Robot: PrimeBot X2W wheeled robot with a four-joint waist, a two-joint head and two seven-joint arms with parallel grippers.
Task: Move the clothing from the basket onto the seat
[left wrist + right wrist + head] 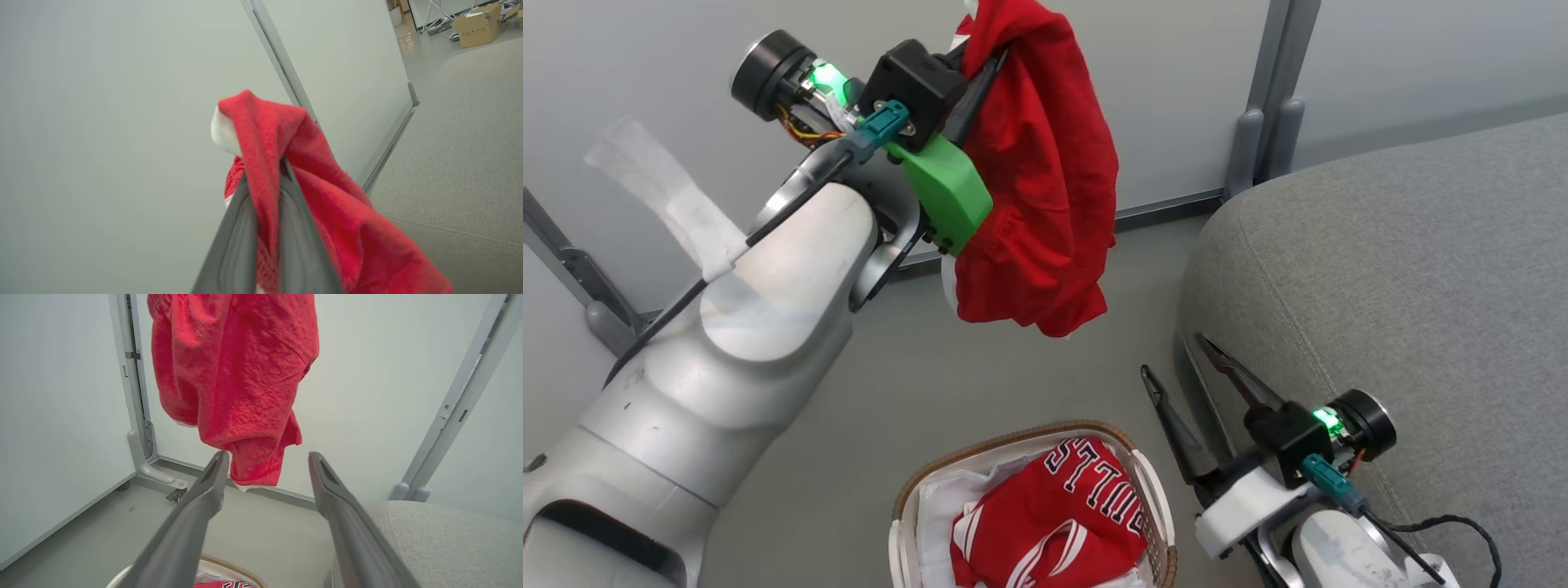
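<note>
Clothing [1037,180] pinched in left jaws, top cropped, right jaws wide, empty, basket [1013,433] half cropped.

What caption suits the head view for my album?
Left gripper holds a red garment aloft; right gripper open beside basket and seat.

1. Red fabric sports garments with white trim: two; the hanging garment [1037,180] and the lettered garment [1054,523], marked "BULLS" in black.
2. Small oval white perforated plastic basket [1156,502] with a brown woven rim: one.
3. Plain white sheet [939,506] lining it: one.
4. Large grey woven-fabric seat cushion [1421,286]: one.
5. Dark two-fingered grippers: two; the left gripper [265,171] and the right gripper [1174,356]; four long fingers in all.
6. Brown cardboard box [476,24], far off in the left wrist view: one.
</note>
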